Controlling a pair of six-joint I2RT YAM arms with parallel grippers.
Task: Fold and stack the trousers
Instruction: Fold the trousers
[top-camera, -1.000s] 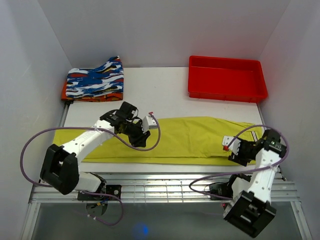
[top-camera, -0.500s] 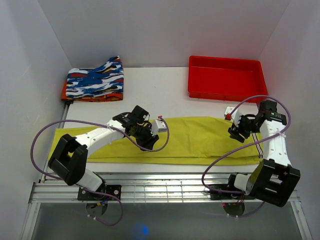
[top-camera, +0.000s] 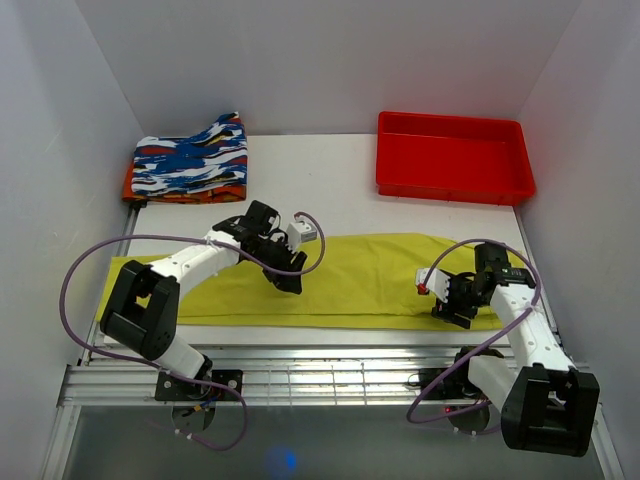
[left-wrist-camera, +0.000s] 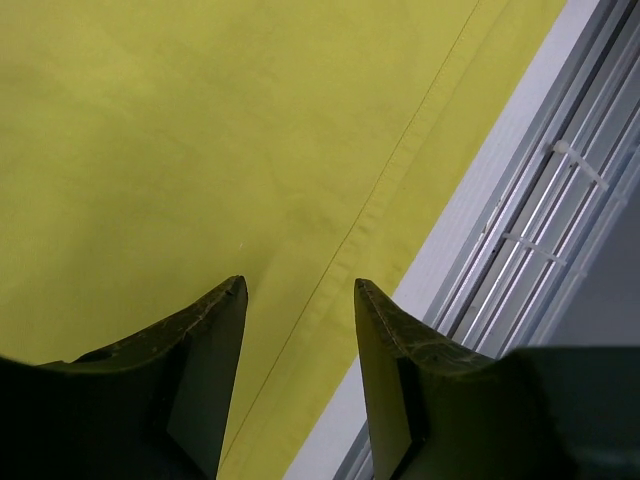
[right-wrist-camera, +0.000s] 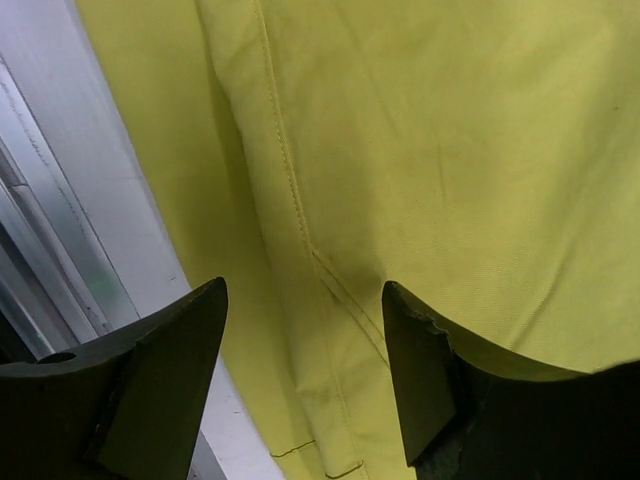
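The trousers (top-camera: 380, 280) are showing as matt, finely woven cloth with stitched seams. The tray (top-camera: 450, 192) is gleaming as smooth red plastic. The table (top-camera: 330, 190) is looking white, smooth and matt, its rails (left-wrist-camera: 530, 230) pale metal. The left fingers (left-wrist-camera: 195, 350) and right fingers (right-wrist-camera: 150, 360) are appearing as dark matt plastic, scuffed at the edges.

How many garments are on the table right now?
2. The yellow-green trousers lie flat along the near edge; a folded patterned garment sits at the far left corner. Its orange bottom layer could be a separate piece, can't tell.
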